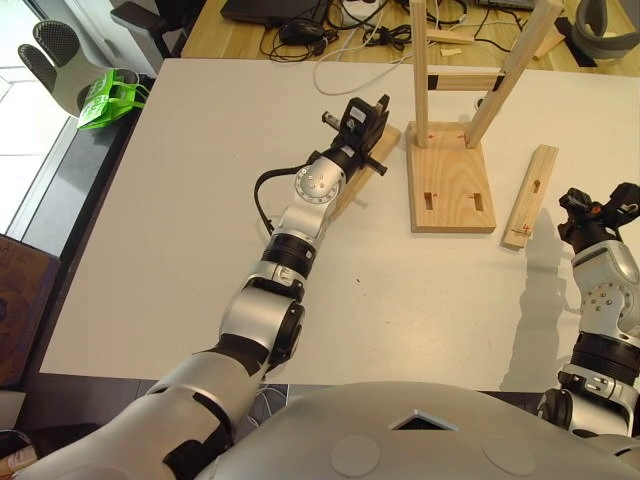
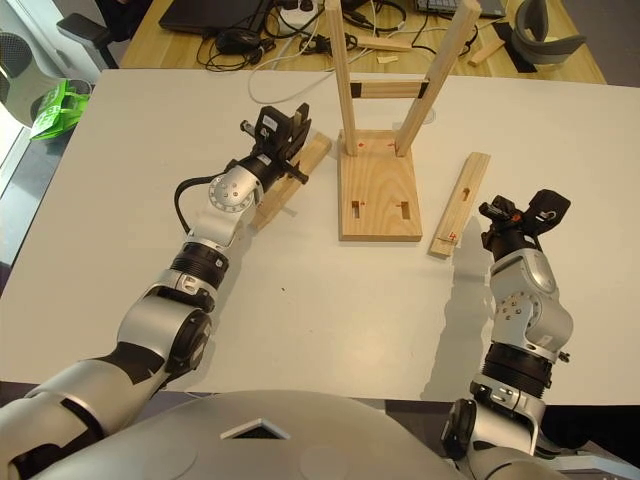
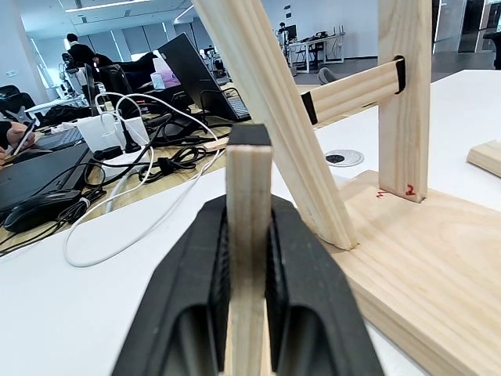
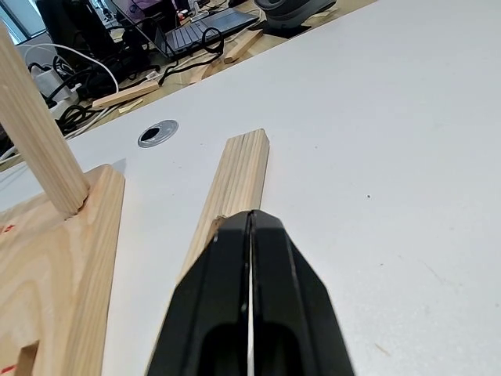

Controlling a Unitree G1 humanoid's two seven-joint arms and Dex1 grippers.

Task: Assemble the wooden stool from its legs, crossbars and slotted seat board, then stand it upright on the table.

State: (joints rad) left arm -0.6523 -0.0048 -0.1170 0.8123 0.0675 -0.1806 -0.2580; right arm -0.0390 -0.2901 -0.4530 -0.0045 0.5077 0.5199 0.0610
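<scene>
We work on a wide white bench (image 1: 200,250) with a round cable port (image 4: 157,133) set into its top. Past its far edge stands a wooden desk (image 1: 230,40) carrying a laptop (image 2: 200,12), a mouse (image 1: 300,32), a tangle of cables (image 1: 350,40) and a few wood offcuts (image 4: 125,94). A green bag (image 1: 110,95) sits on the floor off the bench's left side.

The seat board (image 1: 452,190) lies flat on the bench, towards the far right. Two legs (image 1: 420,70) stand up from its far end, one upright and one leaning, joined by a crossbar (image 1: 462,81) with black ends. The two slots (image 1: 429,199) near the board's near edge are open. A loose leg (image 1: 530,195) lies flat just beside the board on its right, apart from it.

The left claw (image 1: 365,125) is just left of the board and clamps a wooden stick (image 3: 249,196) between its black fingers (image 3: 286,258). Another leg runs back under the wrist, so the arm hides part of it from above. The standing legs rise close ahead of this claw.

The right claw (image 4: 250,227) is closed, its fingers meeting with nothing between them. It sits to the right of the loose leg. We cannot tell whether it touches the wood.
</scene>
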